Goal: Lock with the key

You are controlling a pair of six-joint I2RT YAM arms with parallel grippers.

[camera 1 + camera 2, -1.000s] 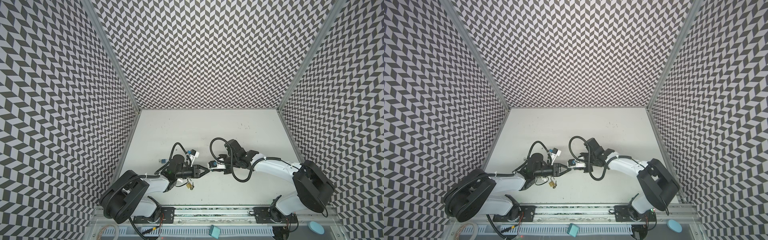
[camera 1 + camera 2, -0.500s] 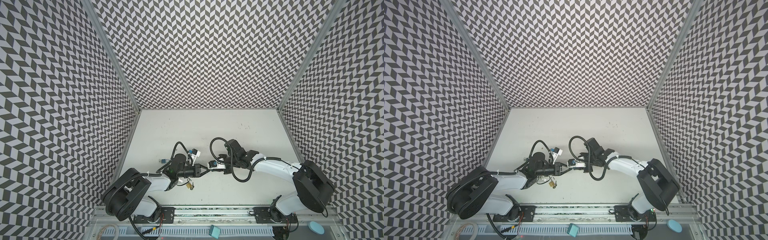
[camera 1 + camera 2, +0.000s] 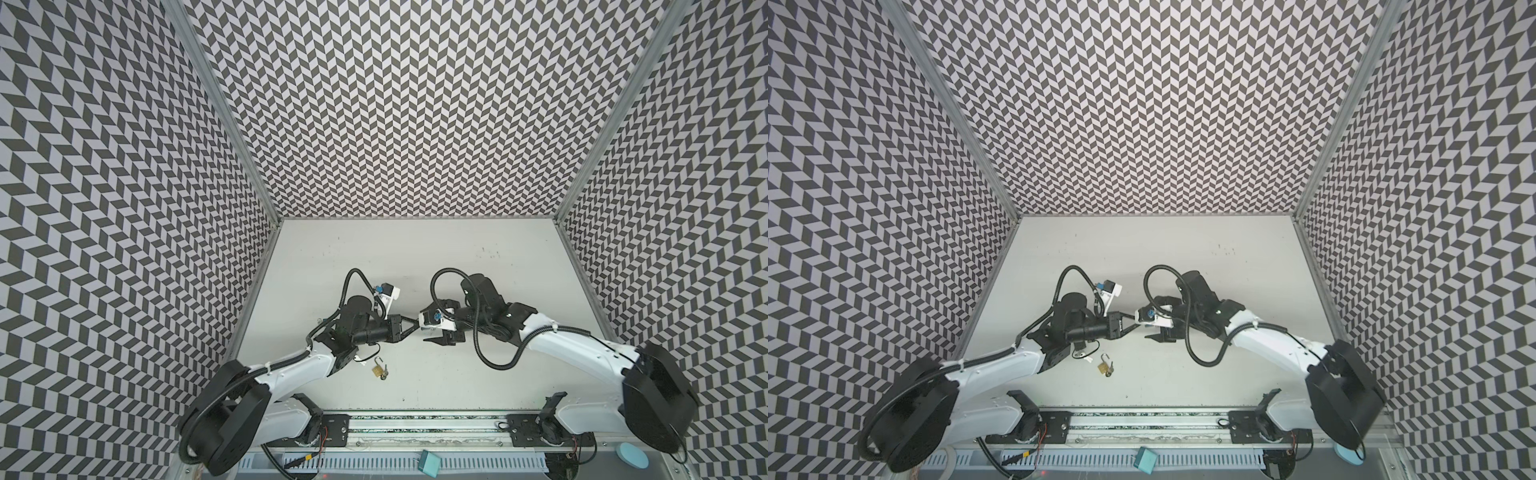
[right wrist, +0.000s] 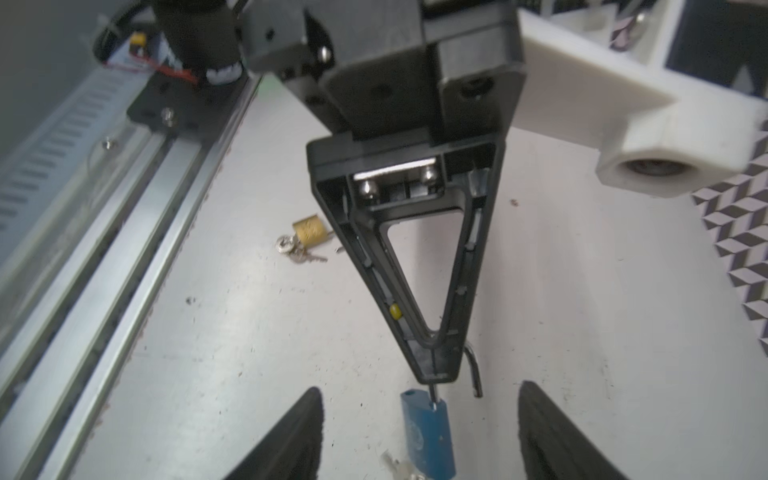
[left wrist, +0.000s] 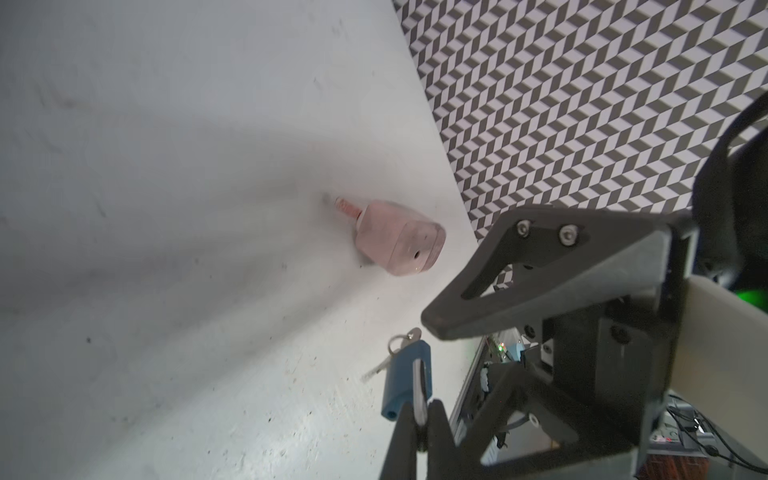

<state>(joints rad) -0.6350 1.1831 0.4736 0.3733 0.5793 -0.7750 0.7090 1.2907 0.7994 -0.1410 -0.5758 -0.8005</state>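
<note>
A blue padlock hangs just above the table, its silver shackle swung open with the free end loose. My left gripper is shut on that shackle; its tip shows in both top views. A key on a ring sticks out of the padlock's underside. My right gripper is open, one finger on each side of the padlock body and apart from it. In both top views the right wrist camera mount hides the padlock.
A small brass padlock with its keys lies on the table near the left arm, toward the front rail. A pink padlock lies farther out toward the patterned wall. Patterned walls close in three sides.
My left gripper has stayed shut on the blue padlock's shackle. My right gripper's jaws have spread open and let go of the padlock body. Both arms moved, their elbows swinging outward and their grippers shifting a little away from the front rail.
</note>
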